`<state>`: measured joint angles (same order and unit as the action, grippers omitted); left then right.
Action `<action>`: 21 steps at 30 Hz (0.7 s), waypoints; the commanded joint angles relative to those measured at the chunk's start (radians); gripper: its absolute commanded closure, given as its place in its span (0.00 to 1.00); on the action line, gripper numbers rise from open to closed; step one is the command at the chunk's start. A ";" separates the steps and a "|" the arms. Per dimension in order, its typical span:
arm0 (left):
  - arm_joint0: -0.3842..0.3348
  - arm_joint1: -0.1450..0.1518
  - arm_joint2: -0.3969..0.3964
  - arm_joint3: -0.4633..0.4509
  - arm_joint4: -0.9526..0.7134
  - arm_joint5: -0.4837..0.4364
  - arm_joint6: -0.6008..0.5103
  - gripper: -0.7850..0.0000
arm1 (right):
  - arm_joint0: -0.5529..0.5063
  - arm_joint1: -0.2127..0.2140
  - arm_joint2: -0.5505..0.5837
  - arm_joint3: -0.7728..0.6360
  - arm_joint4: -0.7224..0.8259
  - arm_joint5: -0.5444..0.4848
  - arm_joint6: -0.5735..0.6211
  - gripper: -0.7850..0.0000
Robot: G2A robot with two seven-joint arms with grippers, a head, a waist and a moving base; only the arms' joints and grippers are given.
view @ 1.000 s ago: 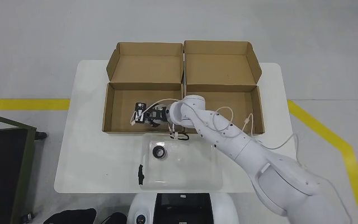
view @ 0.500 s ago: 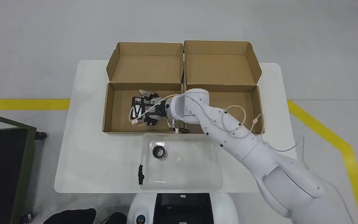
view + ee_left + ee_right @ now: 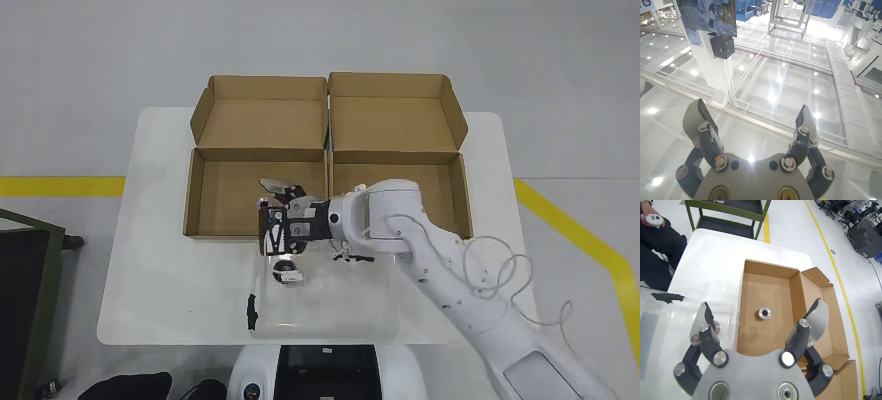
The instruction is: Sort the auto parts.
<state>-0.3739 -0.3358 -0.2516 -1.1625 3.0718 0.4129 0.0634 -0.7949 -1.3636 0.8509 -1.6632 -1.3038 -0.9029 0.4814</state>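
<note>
A short metal cylinder point(image 3: 763, 313) with a centre hole stands on the floor of the left cardboard box point(image 3: 215, 200), free of any fingers. My right gripper point(image 3: 270, 220) hangs open over the box's near right corner and the edge of the clear bin point(image 3: 375, 315). In the right wrist view the right gripper point(image 3: 761, 303) straddles that edge, with the cylinder ahead between its fingers. A metal ring part point(image 3: 286, 271) lies in the bin. My left gripper point(image 3: 752, 106) is open, holds nothing and points up at the ceiling.
A second open cardboard box point(image 3: 420, 190) adjoins the first on the right. A black strip point(image 3: 249, 310) is stuck on the bin's left rim. A green cart point(image 3: 25, 290) stands beyond the table's left side. White tabletop is bare left of the boxes.
My right gripper has drawn back from the middle of the left box to its near right corner by the bin. The arm's wrist has swung round.
</note>
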 commanded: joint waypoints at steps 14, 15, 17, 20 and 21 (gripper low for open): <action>0.000 0.000 0.000 0.000 0.000 0.000 0.000 0.00 | -0.258 0.068 0.055 -0.185 -0.104 -0.109 0.050 0.00; 0.000 0.000 0.000 0.000 0.000 0.000 0.000 0.00 | -0.264 0.069 0.049 -0.180 -0.113 -0.109 0.045 0.00; 0.000 0.000 0.000 0.000 0.000 0.000 0.000 0.00 | -0.271 0.071 0.038 -0.173 -0.127 -0.107 0.031 0.00; 0.000 0.000 0.000 0.000 0.000 0.000 0.000 0.00 | -0.273 0.072 0.018 -0.165 -0.153 -0.104 0.015 0.00; 0.000 0.000 0.000 0.000 0.000 0.000 0.000 0.00 | -0.273 0.073 0.012 -0.161 -0.161 -0.102 0.009 0.00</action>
<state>-0.3739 -0.3358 -0.2516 -1.1625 3.0718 0.4129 0.0634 -1.0677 -1.2912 0.8685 -1.8269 -1.4582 -1.0065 0.4957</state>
